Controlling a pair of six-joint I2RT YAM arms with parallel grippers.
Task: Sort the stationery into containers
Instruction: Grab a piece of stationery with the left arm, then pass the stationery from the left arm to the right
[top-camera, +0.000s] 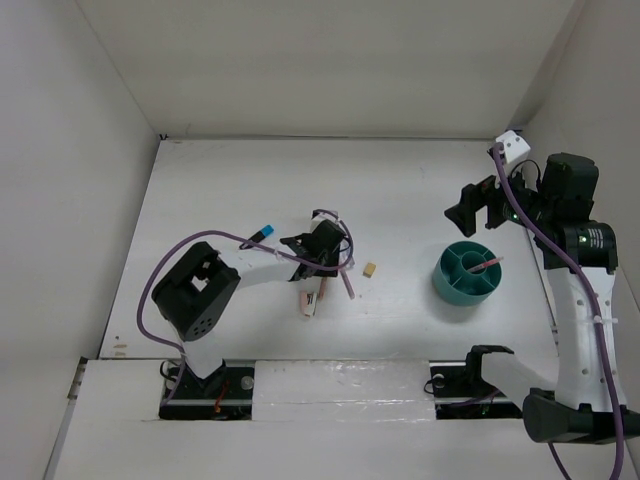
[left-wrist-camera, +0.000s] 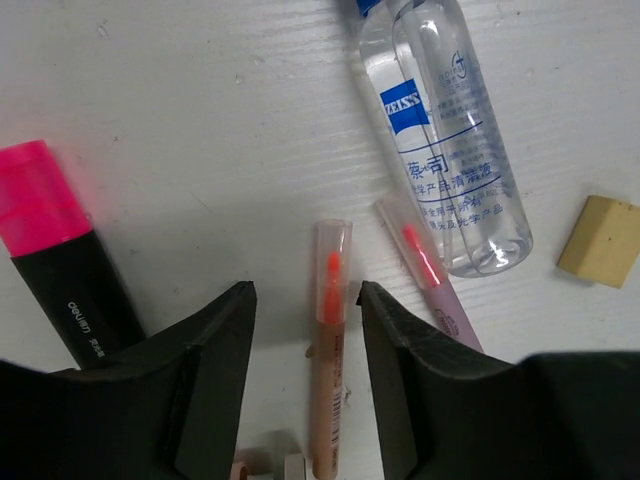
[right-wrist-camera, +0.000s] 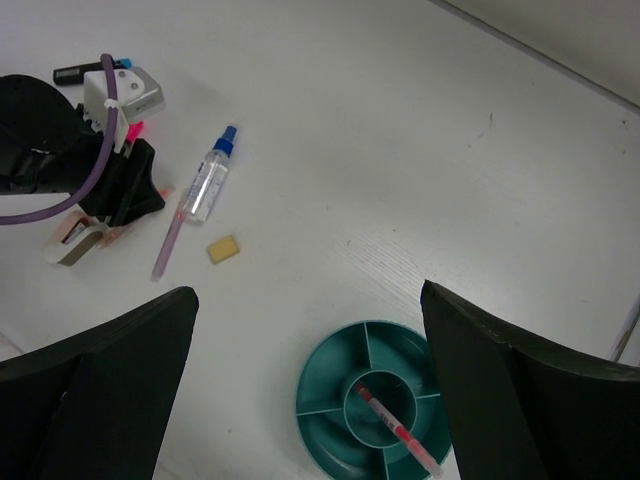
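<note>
- Top view: the round teal plastic organiser cup (top-camera: 441, 280) stands on the white table (top-camera: 250, 180) close to the right wall, with one thin pink pen (top-camera: 487, 264) leaning in it. The left gripper (top-camera: 320, 258) is down among the loose stationery, well to the cup's left. A tan eraser cube (top-camera: 370, 269) lies between that cluster and the cup. The right gripper (top-camera: 480, 205) hangs just behind the cup.
- Left wrist view: the gripper is part-spread, its black fingers (left-wrist-camera: 215, 370) astride a thin orange clear-capped pen (left-wrist-camera: 330, 330). A gap shows on each side, so nothing is pinched yet. Toward the cup lie a lilac pen (left-wrist-camera: 440, 290) and, seemingly touching it, a clear blue-labelled bottle (left-wrist-camera: 445, 130). A black pink-capped highlighter (left-wrist-camera: 60, 250) lies on the side away from the cup.
- Right wrist view: the right gripper is spread wide with nothing between its fingers (right-wrist-camera: 90, 390). The cup is below, the pink pen in its centre well.
- Risk: the orange pen is thin and lies flat, so it may roll or slip out of the pinch. The finger on the cup side could also catch the lilac pen.
- Room: the table between cluster and cup is open apart from the eraser. The wall and the right arm crowd the cup's far sides.
</note>
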